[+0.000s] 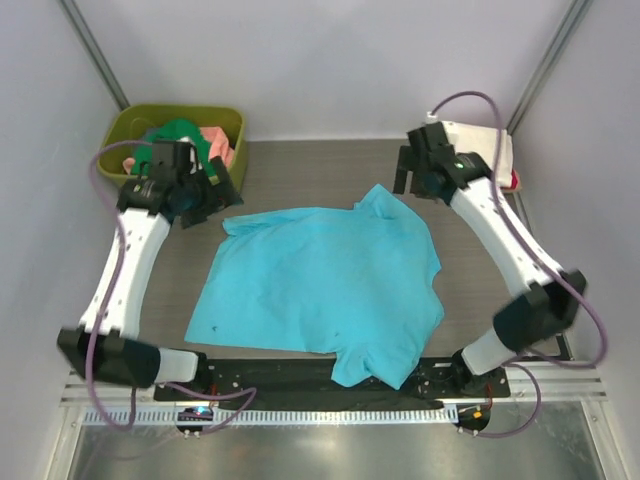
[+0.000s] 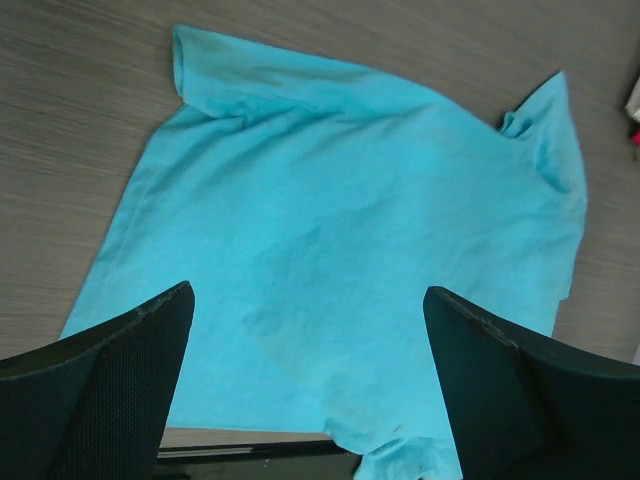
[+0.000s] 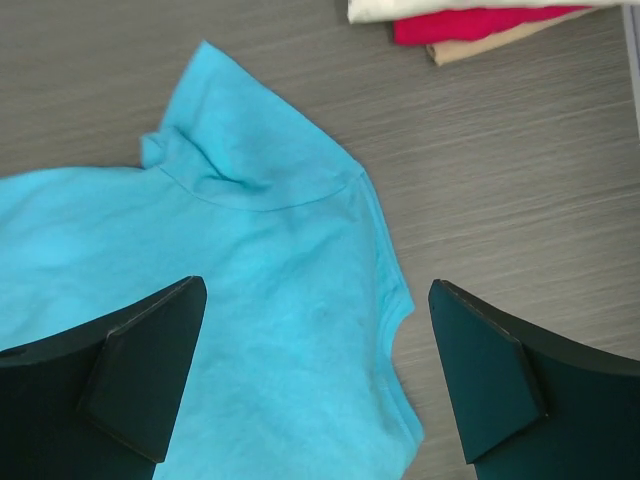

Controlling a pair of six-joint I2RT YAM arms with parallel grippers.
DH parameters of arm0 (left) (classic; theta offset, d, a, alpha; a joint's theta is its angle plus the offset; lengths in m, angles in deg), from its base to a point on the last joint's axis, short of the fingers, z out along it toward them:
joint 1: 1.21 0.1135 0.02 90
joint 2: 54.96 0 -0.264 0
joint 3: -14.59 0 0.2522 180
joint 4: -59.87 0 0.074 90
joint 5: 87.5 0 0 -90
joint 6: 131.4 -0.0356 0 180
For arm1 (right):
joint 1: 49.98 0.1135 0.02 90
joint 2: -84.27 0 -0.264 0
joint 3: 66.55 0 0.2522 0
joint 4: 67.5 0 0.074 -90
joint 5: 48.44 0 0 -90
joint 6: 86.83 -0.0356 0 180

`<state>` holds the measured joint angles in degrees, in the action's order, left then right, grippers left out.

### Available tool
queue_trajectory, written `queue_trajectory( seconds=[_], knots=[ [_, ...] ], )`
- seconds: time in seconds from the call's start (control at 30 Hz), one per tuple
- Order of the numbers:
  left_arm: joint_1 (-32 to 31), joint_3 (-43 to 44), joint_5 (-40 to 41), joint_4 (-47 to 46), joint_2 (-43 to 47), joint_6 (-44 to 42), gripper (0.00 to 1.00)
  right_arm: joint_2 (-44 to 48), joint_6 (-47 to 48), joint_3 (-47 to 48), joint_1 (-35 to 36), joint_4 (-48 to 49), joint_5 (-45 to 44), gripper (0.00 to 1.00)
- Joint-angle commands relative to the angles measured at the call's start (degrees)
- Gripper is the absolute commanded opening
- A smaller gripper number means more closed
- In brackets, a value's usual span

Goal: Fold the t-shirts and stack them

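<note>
The left gripper [image 2: 308,295] had its two dark fingers [image 2: 110,390] spread wide with nothing between them, poised above the turquoise t-shirt [image 2: 340,220] without touching it. Only the finger ends showed in the left wrist view; their roots were cut off by the lower edge. The right gripper [image 3: 318,290] was likewise wide apart and empty, hanging over the shirt's far sleeve, its own finger roots cropped at the bottom of the frame too.

The shirt lay spread and lightly wrinkled on the grey wood-grain table [image 1: 300,170] between the two arms, with its hem toward the left arm. One sleeve pointed to the far side. The other draped over the near edge onto the black base rail [image 1: 260,372], and the left wrist view cut off its tip.

In the far-left corner stood an olive-green tub [image 1: 118,128] holding a dark green t-shirt [image 1: 180,130] and a salmon-pink t-shirt [image 1: 218,142], both partly hidden behind the left wrist.

At the far right sat a folded stack, with a cream-white t-shirt [image 3: 450,8] over a red t-shirt [image 3: 480,25] and a beige layer [image 3: 480,48] beneath. The top edge of the right wrist view clipped the stack, and the right arm partly covered it from above, so the number of pieces could not be told.
</note>
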<state>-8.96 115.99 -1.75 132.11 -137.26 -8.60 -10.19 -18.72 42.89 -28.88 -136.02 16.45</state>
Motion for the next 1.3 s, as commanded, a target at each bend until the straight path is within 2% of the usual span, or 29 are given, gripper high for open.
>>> queue_trajectory(
  seconds=[0.0, 0.03, 0.13, 0.23, 0.3, 0.57, 0.9, 1.1, 1.27],
  knots=[
    [0.28, -8.69, 3.81, -8.19, 6.78, 1.91, 0.97, 10.77, -2.01, -9.96, -1.06, 10.8, 3.2, 1.0],
    [0.28, -12.8, 5.9, -9.77, 7.24, 2.7, 0.94, 12.35, -2.71, -15.03, -1.06, 14.38, 5.39, 1.0],
    [0.28, -17.66, 6.8, -14.0, 6.46, 5.43, 0.86, 12.98, -4.82, -22.26, -1.15, 19.32, 12.34, 1.0],
    [0.1, -20.56, 6.97, -18.83, 3.57, 7.45, 0.77, 12.98, -6.23, -28.06, -1.06, 23.55, 17.01, 1.0],
    [-1.03, -21.01, 9.25, -22.17, 1.63, 8.33, 0.74, 13.68, -6.32, -30.54, -0.98, 26.18, 18.07, 0.99],
    [-4.2, -11.89, 15.76, -26.57, -14.96, 9.22, 0.71, 12.36, -5.18, -34.33, -1.06, 28.04, 19.91, 1.0],
    [-5.17, 1.38, 20.07, -27.01, -34.22, 7.72, 0.68, 18.08, -5.44, -38.9, -1.06, 27.69, 18.07, 1.0],
    [-6.4, 9.73, 21.74, -25.08, -41.44, 6.67, 0.68, 18.25, -4.83, -39.25, -1.24, 27.69, 18.51, 1.0],
    [-7.02, 13.26, 22.01, -24.29, -46.19, 6.58, 0.68, 17.64, -4.22, -38.73, -1.94, 27.69, 18.51, 1.0]
  ],
)
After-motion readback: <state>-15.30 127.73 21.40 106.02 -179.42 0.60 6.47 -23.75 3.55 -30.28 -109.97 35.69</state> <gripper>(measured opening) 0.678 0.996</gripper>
